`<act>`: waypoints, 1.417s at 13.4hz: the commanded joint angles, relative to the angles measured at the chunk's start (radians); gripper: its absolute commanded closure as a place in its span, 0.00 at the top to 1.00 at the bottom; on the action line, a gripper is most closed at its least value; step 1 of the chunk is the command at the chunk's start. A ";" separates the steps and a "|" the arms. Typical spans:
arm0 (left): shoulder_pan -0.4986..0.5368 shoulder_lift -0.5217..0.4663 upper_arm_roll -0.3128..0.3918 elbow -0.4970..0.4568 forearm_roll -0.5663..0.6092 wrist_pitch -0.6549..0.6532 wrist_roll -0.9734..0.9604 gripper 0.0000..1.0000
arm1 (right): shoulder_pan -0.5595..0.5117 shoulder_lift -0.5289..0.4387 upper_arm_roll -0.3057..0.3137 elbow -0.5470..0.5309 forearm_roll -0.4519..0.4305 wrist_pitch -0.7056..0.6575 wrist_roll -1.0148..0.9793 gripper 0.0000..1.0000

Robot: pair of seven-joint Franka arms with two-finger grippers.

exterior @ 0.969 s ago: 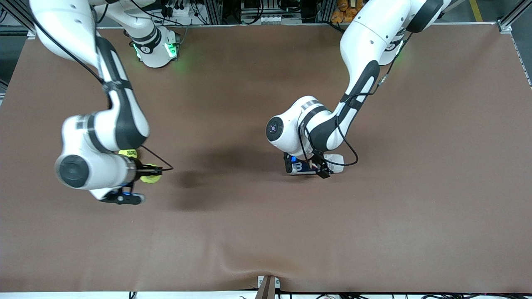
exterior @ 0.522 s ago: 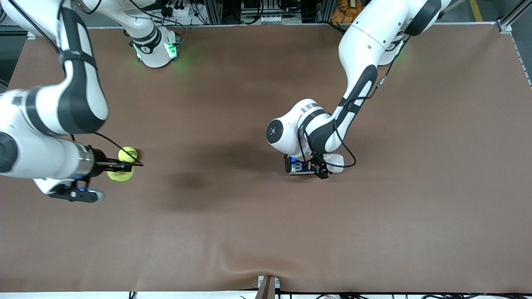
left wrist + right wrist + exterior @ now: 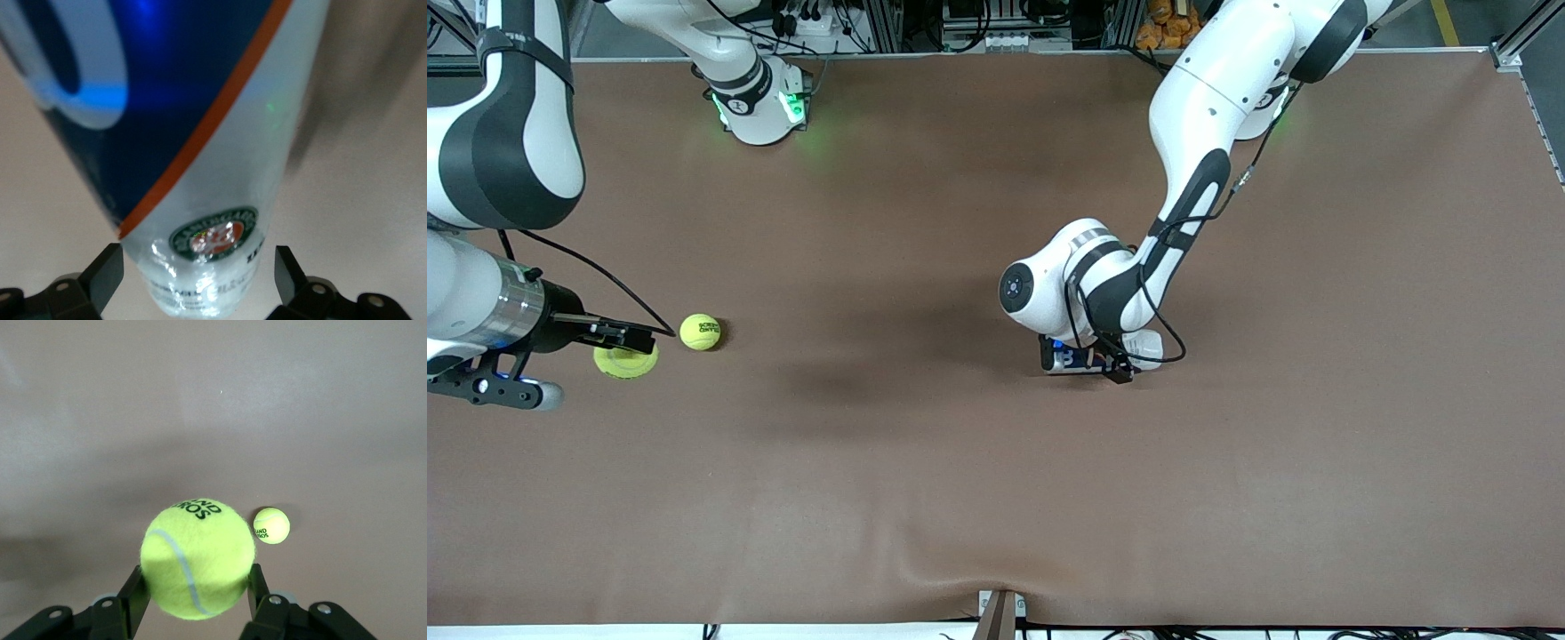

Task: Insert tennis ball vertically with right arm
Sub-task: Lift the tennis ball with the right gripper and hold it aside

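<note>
Right gripper (image 3: 628,345) clamped on 1 tennis ball (image 3: 624,364), hanging over the table (image 3: 960,498) at the right arm's end. Left gripper (image 3: 200,267) spread apart astride the blue-and-clear ball can (image 3: 1076,359), apparently lying on its side mid-table, with slim gaps showing at both fingers.

Likely trouble from here:
- Nothing gripping the can, so any nudge from the arriving ball apt to roll or shove it.
- Mouth not visibly turned upward, so a straight-down insertion looks impossible until raised.
- Pinch set low on the ball, risking a slip in transit.

Held ball seated between the right fingers (image 3: 133,597), well apart from the can. A 2nd ball (image 3: 700,332) resting on the table, near the held one, toward the can.
</note>
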 commanded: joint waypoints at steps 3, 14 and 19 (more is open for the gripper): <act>0.007 0.009 0.009 0.001 0.010 -0.002 -0.034 1.00 | -0.002 -0.012 0.003 -0.011 -0.005 -0.004 -0.011 0.00; 0.004 0.024 0.010 -0.001 0.016 -0.010 -0.086 1.00 | -0.011 -0.010 0.003 -0.013 -0.010 -0.004 -0.016 0.00; 0.004 0.027 0.010 -0.001 0.019 -0.010 -0.083 1.00 | -0.010 -0.009 0.003 -0.013 -0.011 -0.003 -0.014 0.00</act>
